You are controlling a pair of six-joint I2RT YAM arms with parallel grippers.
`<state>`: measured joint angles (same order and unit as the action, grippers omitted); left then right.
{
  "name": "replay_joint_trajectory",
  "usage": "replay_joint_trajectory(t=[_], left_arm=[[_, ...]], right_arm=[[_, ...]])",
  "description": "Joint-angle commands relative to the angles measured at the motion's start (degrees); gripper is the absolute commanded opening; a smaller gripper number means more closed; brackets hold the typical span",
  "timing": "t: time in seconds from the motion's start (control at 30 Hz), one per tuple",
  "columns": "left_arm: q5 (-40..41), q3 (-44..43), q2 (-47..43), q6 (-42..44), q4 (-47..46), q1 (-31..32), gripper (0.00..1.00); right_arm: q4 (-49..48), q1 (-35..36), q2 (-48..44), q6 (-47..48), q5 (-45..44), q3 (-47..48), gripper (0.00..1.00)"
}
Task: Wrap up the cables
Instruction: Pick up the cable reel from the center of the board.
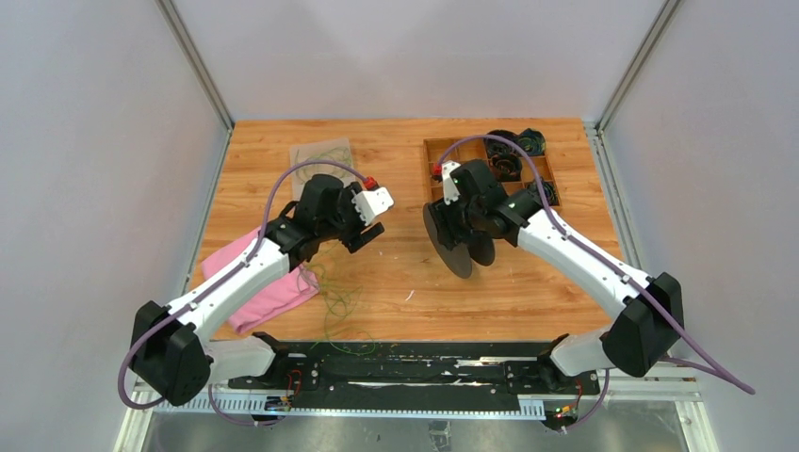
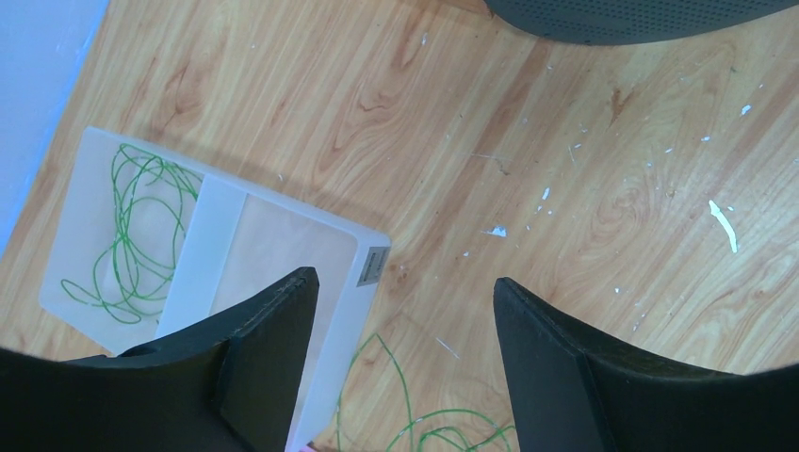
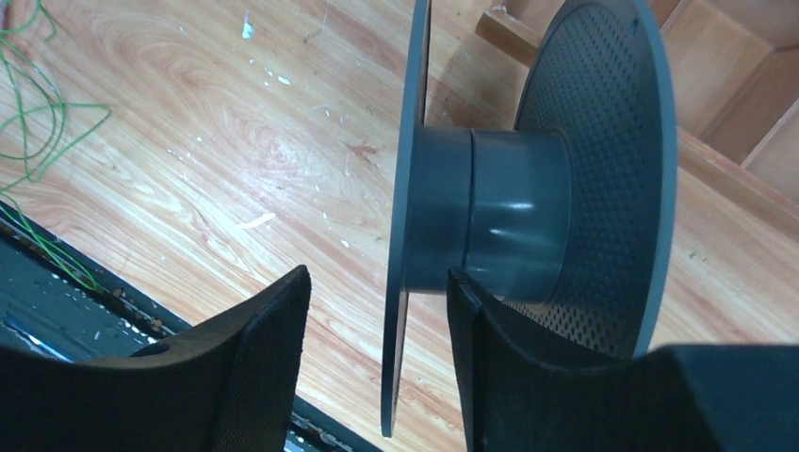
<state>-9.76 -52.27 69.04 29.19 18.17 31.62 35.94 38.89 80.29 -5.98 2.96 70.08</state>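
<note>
High rear camera overlooks the table (image 1: 396, 273); close, downward wrist cameras both catch loose cables (image 2: 452, 435).

Thin green cables (image 1: 337, 303) lie in a loose tangle on the wooden surface (image 1: 405, 273) near its front edge; another coil (image 2: 141, 226) sits inside a clear plastic box.

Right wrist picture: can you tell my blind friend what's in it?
A big black spool stands on edge on a wooden table, one thin disc of it between the open jaws of the right gripper. Thin green cable loops at the far left; a wooden tray sits behind the spool.
</note>
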Motion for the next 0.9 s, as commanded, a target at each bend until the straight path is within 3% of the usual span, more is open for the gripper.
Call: replay_joint_trajectory(t=[0.0,0.23,0.33,0.6,0.87], left_arm=[[0.9,1.3,-2.3,0.9,-0.3,-0.3,0.73],[0.6,1.2,-3.7,1.7,2.3,-1.0,0.74],[-1.4,-0.3,-4.8,3.6,7.6,-1.6,0.74],[-4.6,-5.6,-4.4,16.8,34.8,-1.9,0.74],[-7.9,0.1,-6.8,22.2,39.0,0.3,0.73]], right_arm=[[1.9,0.9,-0.5,1.0,-0.6,3.9,0.6],[4.5,0.9,-2.0,4.3,-1.0,6.6,0.77],[4.9,0.9,-4.3,6.8,-1.4,6.8,0.78],[1.0,0.6,-13.9,17.8,0.2,2.9,0.79],[-1.9,-0.4,-19.5,23.1,5.0,-1.6,0.79]])
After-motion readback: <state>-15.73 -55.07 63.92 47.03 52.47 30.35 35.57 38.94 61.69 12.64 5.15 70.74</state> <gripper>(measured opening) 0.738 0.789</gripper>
